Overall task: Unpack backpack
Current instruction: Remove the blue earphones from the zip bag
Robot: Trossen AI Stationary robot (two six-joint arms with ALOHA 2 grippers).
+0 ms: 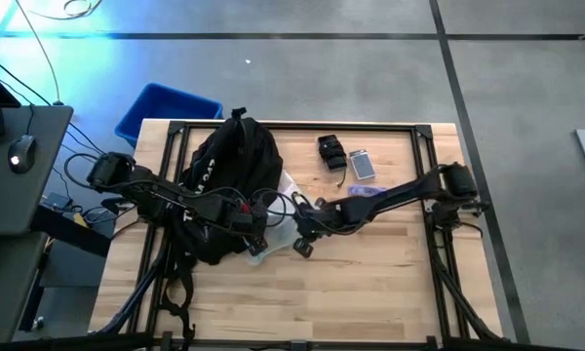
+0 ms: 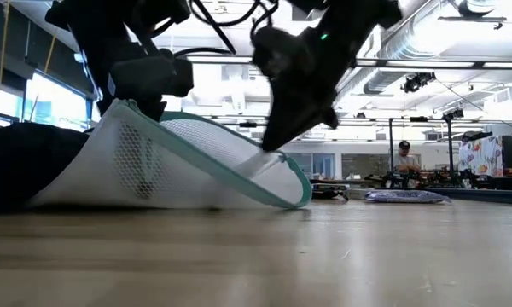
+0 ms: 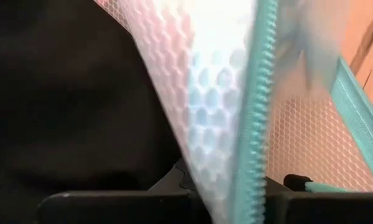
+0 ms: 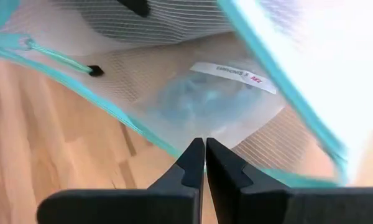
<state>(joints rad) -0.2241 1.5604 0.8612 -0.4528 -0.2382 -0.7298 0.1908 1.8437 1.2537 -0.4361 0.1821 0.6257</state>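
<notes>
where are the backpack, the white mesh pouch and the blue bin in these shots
backpack [image 1: 236,166]: high view, on its black upper fabric panel.
white mesh pouch [image 2: 166,166]: low view, on its netted side below the teal zipper edge.
blue bin [image 1: 166,105]: high view, on its inner floor beyond the table's far left corner.

A: The backpack [image 1: 226,166] is black with small white lettering, and the bin [image 1: 161,105] behind it is bright blue.

B: The mesh pouch [image 2: 166,162] is white honeycomb netting edged in teal, with a teal zipper [image 3: 255,118]. Its label [image 4: 236,74] is white with dark and red print.

A: The surface [image 1: 370,273] is pale wood with a black frame. Both claws, left [image 3: 236,202] and right [image 4: 204,163], are black.
</notes>
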